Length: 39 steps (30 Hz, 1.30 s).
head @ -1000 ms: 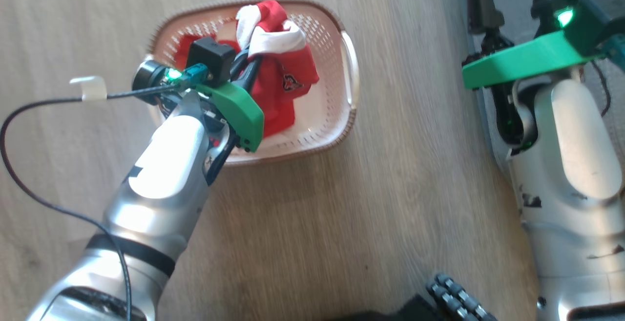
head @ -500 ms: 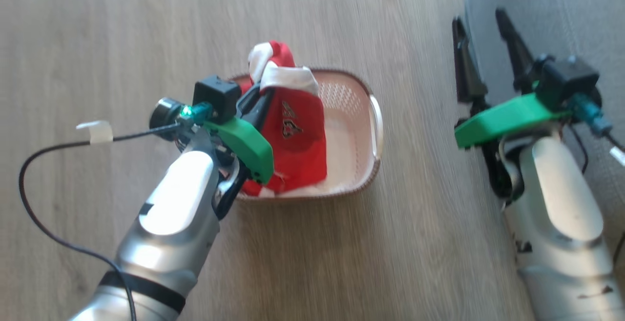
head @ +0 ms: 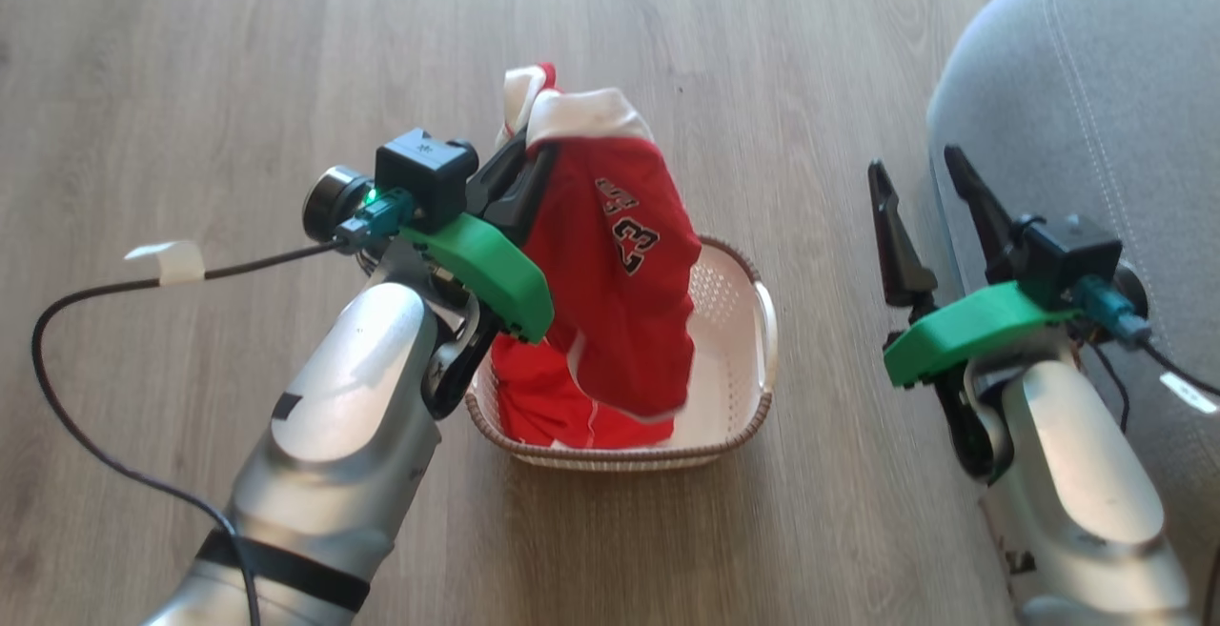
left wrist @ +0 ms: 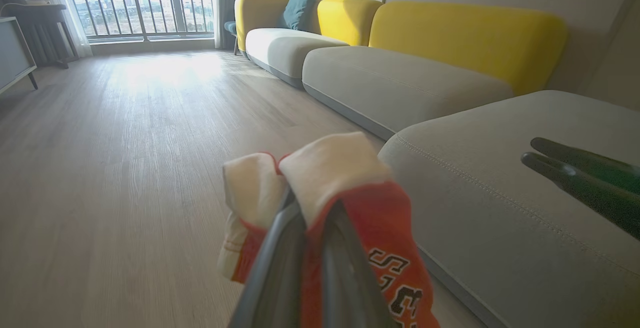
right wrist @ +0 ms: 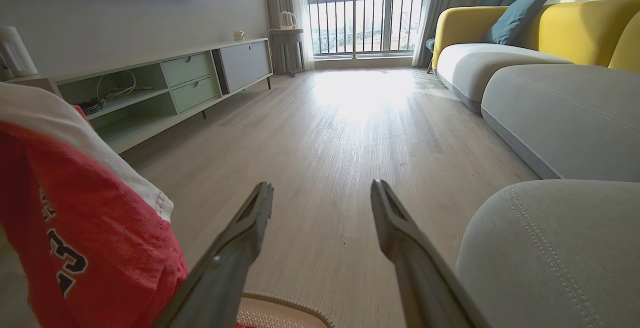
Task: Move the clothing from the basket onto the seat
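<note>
The clothing (head: pixel 620 292) hung from the left gripper (head: pixel 519 178), whose jaws were clamped on the white trim at its top. Its red lower end hung free over the basket (head: pixel 761 321) on the wooden floor (head: pixel 238 54). The right gripper (head: pixel 913 161) stood spread wide and empty, just beside the grey seat (head: pixel 1096 83).

The pinch took only a small bunch of trim, so the fabric could likely slip out during the carry. The trailing hem might also snag the rim and drag or tip the basket. The folds in the basket were a 2nd garment, so 1 might be left behind.

The head view showed the printed 23 whole and the hem above the basket. The left wrist view instead showed the trim bunched over the jaws and the seat's stitched edge close ahead, with a yellow sofa (left wrist: pixel 450 33) beyond.
</note>
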{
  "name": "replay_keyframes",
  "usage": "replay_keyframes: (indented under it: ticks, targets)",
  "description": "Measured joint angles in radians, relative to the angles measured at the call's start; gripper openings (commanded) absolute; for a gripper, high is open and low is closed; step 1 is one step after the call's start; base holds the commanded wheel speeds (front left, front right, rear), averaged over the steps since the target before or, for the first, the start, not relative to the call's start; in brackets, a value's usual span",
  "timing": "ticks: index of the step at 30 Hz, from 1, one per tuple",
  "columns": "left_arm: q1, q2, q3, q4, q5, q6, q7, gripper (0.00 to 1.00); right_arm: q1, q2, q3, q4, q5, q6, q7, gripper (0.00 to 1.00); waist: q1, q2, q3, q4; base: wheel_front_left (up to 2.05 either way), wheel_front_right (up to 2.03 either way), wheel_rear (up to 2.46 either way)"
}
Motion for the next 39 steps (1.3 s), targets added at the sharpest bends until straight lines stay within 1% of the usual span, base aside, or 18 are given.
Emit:
replay_keyframes:
  ticks: [6, 10, 17, 26, 29, 36, 39]
  targets:
    - [-0.003, -0.001, 0.000, -0.066, -0.020, 0.000, 0.000, 0.00, 0.040, 0.001, 0.002, 0.007, 0.000, 0.000, 0.000, 1.00, 0.0000, 0.0000, -0.040, 0.022, 0.00, 0.00, 0.00]
    - [-0.016, -0.001, 0.002, -0.087, -0.020, 0.000, 0.000, 0.00, 0.054, 0.002, 0.002, 0.008, 0.000, 0.000, 0.000, 1.00, 0.0000, 0.0000, -0.052, 0.030, 0.00, 0.00, 0.00]
    - [-0.077, -0.002, 0.018, -0.139, -0.024, 0.000, 0.000, 0.00, 0.055, 0.004, 0.003, 0.010, 0.000, 0.000, 0.000, 1.00, 0.0000, 0.0000, -0.063, 0.035, 0.00, 0.00, 0.00]
    - [-0.082, -0.002, 0.021, -0.144, -0.035, 0.000, 0.000, 0.00, 0.075, 0.006, 0.013, 0.011, 0.008, 0.000, 0.000, 1.00, 0.0000, 0.0000, -0.067, 0.035, 0.00, 0.00, 0.00]
    - [-0.082, -0.002, 0.014, -0.149, -0.035, 0.000, 0.000, 0.00, 0.075, 0.008, 0.058, -0.028, 0.033, 0.000, 0.000, 1.00, 0.0000, 0.0000, -0.067, 0.038, 0.00, 0.00, 0.00]
    - [-0.082, -0.002, -0.017, -0.156, -0.045, 0.000, 0.000, 0.00, 0.069, 0.017, 0.214, -0.158, 0.099, 0.000, 0.000, 1.00, 0.0000, 0.0000, -0.062, 0.049, 0.00, 0.00, 0.00]
    - [-0.082, -0.002, -0.035, -0.156, -0.051, 0.000, 0.000, 0.00, 0.053, 0.017, 0.270, -0.176, 0.103, 0.000, 0.000, 1.00, 0.0000, 0.0000, -0.059, 0.057, 0.00, 0.00, 0.00]
